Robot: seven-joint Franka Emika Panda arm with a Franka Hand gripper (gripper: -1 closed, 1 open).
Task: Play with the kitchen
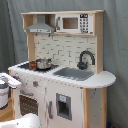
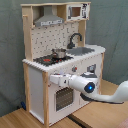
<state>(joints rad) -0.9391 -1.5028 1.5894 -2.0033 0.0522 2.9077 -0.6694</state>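
White-cased, the pincer (image 2: 53, 79) sits against the toy kitchen's (image 2: 60, 60) front, just above the oven door (image 2: 63, 98), at nine o'clock from the arm's blue-lit joint (image 2: 89, 87); whether it is clenched I cannot tell. The kitchen stands on a wooden tabletop (image 2: 20, 120). Pushing hard could shove it backward.

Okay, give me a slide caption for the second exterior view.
Franka arm reaching its gripper toward the front of the toy kitchen, near the oven door.

first exterior view: front-right | second exterior view: front-left | shared: kitchen (image 1: 60, 70) (image 2: 62, 60)
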